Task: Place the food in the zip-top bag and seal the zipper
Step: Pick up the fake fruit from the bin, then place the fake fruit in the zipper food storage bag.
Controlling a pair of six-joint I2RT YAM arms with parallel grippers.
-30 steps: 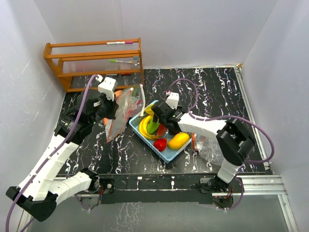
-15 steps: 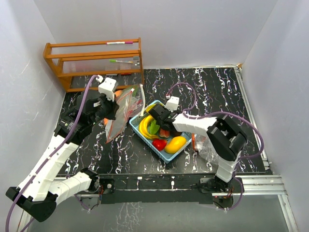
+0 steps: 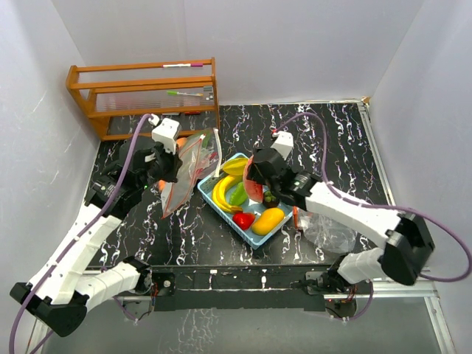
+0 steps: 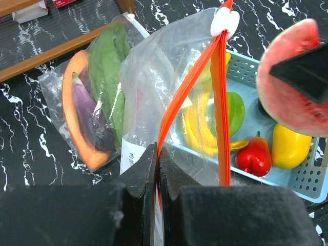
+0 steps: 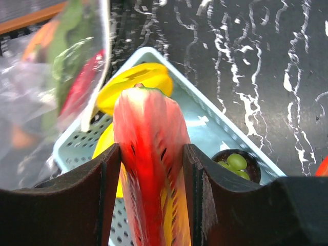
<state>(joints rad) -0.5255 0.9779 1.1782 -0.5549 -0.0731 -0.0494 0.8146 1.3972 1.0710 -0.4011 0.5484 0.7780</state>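
Now the zip-top bag (image 3: 188, 171) stands upright left of the basket (image 3: 258, 237), its orange rim pinched tight by the left gripper (image 4: 157, 156). The right gripper (image 5: 151, 151) clamps the watermelon slice (image 3: 253, 184) above the basket, near the bag. The mouth looks narrow, so I judge the slice should enter edge-first, between the zipper strips. Bare tabletop (image 3: 324, 140) shows beyond the basket; its rim crowds the path below.

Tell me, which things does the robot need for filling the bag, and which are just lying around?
For the job: zip-top bag, watermelon slice, bananas, mango, red pepper, left claw, right claw.
Just lying about: wooden rack, pens, crumpled clear bag.
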